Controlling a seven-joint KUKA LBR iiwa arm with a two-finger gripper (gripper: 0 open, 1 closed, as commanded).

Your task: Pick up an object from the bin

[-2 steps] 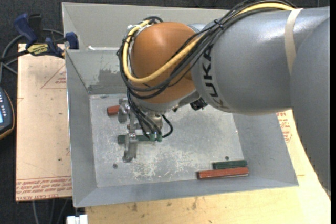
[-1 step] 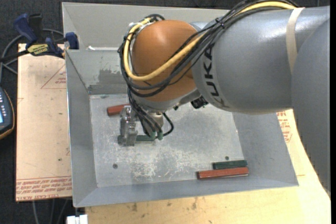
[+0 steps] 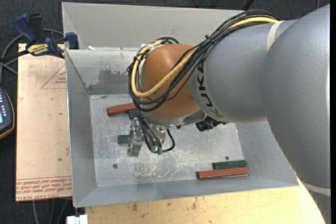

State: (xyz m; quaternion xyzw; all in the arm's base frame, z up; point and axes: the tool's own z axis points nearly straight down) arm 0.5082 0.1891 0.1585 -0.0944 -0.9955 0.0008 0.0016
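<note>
My gripper (image 3: pixel 137 140) hangs low beside a small dark green block (image 3: pixel 124 139), left in the bin (image 3: pixel 79 123), close enough to grab, but I cannot tell if my gripper is wide or narrow.

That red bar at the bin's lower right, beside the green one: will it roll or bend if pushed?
The red bar looks flat-sided and straight, so it would probably slide, not roll. It seems stiff. It lies close beside the green bar, so a push may shift both.

A small dark piece (image 3: pixel 124 139) sits just left of the gripper (image 3: pixel 137 143), perhaps touching, a red-brown bar (image 3: pixel 121 109) lies above-left, and bare bin floor (image 3: pixel 178 160) opens rightward to green and red bars (image 3: pixel 223 169).
</note>
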